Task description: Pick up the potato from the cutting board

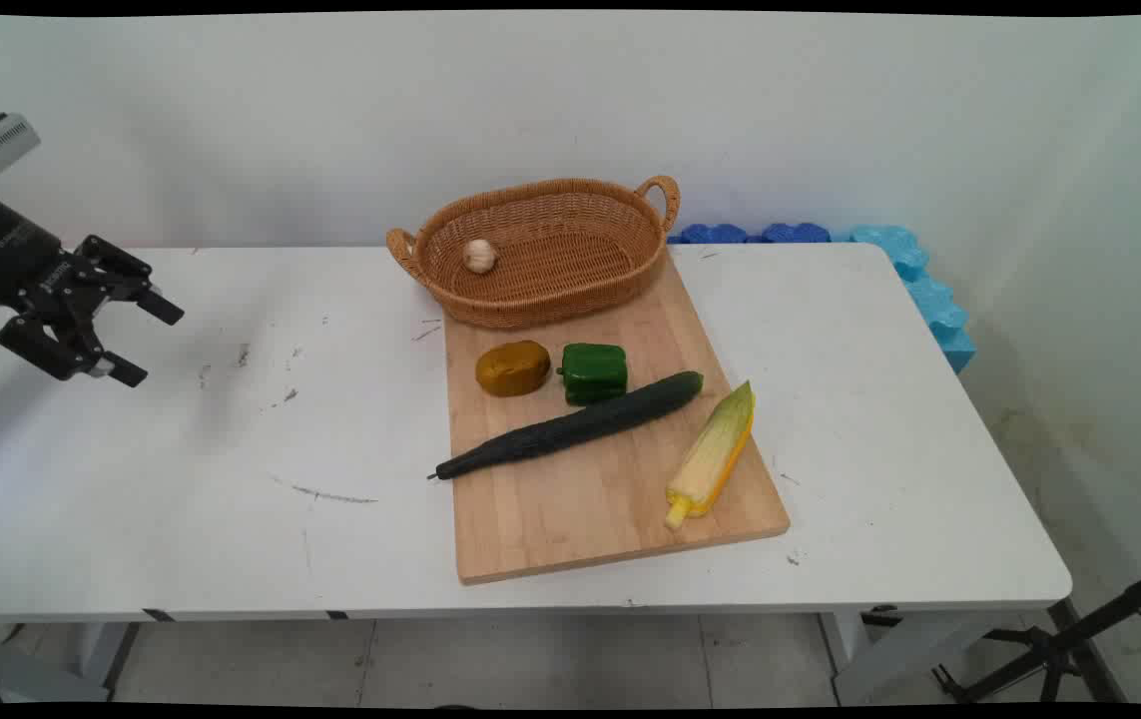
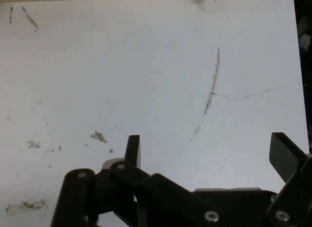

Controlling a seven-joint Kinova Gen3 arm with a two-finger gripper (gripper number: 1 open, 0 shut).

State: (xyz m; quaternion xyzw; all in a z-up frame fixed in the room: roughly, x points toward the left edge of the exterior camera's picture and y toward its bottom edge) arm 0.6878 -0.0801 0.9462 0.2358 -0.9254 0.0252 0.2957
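Cutting board [image 1: 570, 519] nearest (no legible writing); pincer [image 1: 153, 342] spread wide, empty, far left.

Even, soft light fills the room around me; nothing reads as dim. The bench [image 1: 231, 499] is bright white and close to washed out at its near left corner. A faint, smeared shadow lies on it to the right of my fingers [image 1: 159, 308], soft-edged and pale. The basket [image 1: 540, 300] and the cucumber [image 1: 570, 427] cast only thin, diffuse shadows on the cutting board [image 1: 610, 509], so no single hard lamp shows. The wall [image 1: 830, 110] grades slightly darker toward its right side. In the hand view, my 2 fingers [image 2: 132, 149] look crisp and in focus, while the scuffs on the bench are softer.
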